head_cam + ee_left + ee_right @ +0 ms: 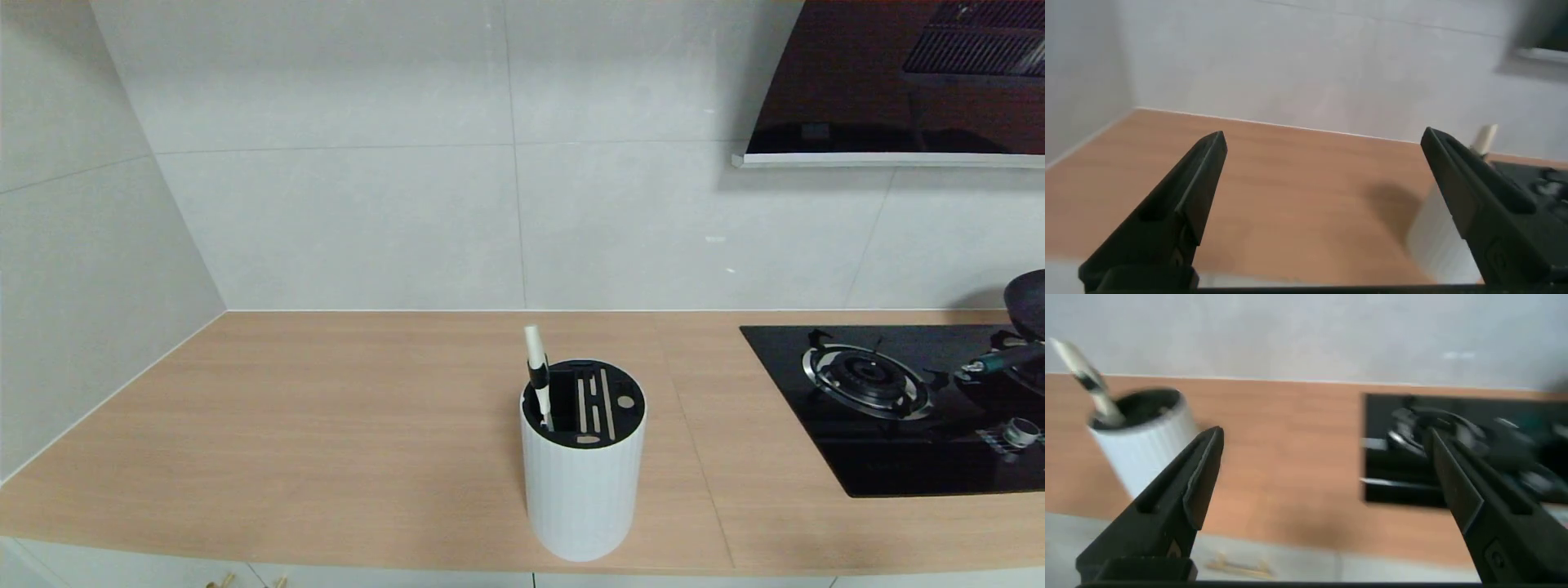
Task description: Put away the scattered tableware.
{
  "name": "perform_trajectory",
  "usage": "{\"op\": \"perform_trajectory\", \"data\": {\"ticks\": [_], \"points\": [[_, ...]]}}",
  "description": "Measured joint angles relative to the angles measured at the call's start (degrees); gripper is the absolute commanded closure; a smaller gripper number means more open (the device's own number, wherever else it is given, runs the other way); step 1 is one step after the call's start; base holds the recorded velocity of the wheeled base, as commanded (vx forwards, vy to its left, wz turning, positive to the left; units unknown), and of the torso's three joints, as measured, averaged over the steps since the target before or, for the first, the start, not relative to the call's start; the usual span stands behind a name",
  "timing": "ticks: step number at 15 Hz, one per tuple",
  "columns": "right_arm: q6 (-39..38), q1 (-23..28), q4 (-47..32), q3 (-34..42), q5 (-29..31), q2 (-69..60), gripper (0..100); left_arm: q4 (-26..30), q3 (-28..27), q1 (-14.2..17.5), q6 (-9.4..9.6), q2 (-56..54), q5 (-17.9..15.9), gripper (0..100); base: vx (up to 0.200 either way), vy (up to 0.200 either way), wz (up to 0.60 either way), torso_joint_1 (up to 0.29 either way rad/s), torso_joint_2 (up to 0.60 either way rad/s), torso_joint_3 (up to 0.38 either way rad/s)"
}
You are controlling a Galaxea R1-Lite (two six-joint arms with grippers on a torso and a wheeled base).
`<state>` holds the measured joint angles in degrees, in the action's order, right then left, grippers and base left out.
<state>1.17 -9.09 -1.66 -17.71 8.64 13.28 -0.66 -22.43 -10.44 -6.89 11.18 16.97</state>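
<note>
Left wrist view has the left claw (1323, 137) spread wide, gripping nothing; the right claw (1324, 433) is equally wide and holds nothing. Beyond them a white ribbed holder (581, 490) stands upright on the wooden worktop (326, 408), with a white-handled utensil (536, 359) slotted into its black top.

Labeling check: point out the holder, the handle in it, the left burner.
holder (581, 498), head view, ribbed white wall.
handle (534, 345), head view, cream upper end.
left burner (865, 378), head view, centre cap.
</note>
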Motion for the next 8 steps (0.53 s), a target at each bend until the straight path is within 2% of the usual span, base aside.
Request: {"op": "perform_trajectory", "data": {"ticks": [2, 4, 6, 8], "points": [[1.06, 2.71, -1.78, 0.62, 3.21, -4.41, 0, 0.61, 0.35, 2.61, -0.22, -3.47, 1.39, 0, 0.0, 0.0, 0.0, 0.0, 0.0, 0.0], [0.94, 7.08, -1.78, 1.78, 3.15, -7.39, 0, 0.68, 1.73, 6.74, 0.49, -6.19, 1.66, 0, 0.0, 0.0, 0.0, 0.0, 0.0, 0.0], [0.82, 9.5, -0.68, 6.06, 2.46, -9.62, 0, 0.45, 6.45, 9.53, 0.99, -8.95, 1.5, 0, 0.0, 0.0, 0.0, 0.0, 0.0, 0.0], [1.04, 9.67, 3.18, 11.57, 1.83, -11.48, 0, -0.45, 12.35, 10.23, 1.78, -10.33, -0.02, 0, 0.0, 0.0, 0.0, 0.0, 0.0, 0.0]]}}
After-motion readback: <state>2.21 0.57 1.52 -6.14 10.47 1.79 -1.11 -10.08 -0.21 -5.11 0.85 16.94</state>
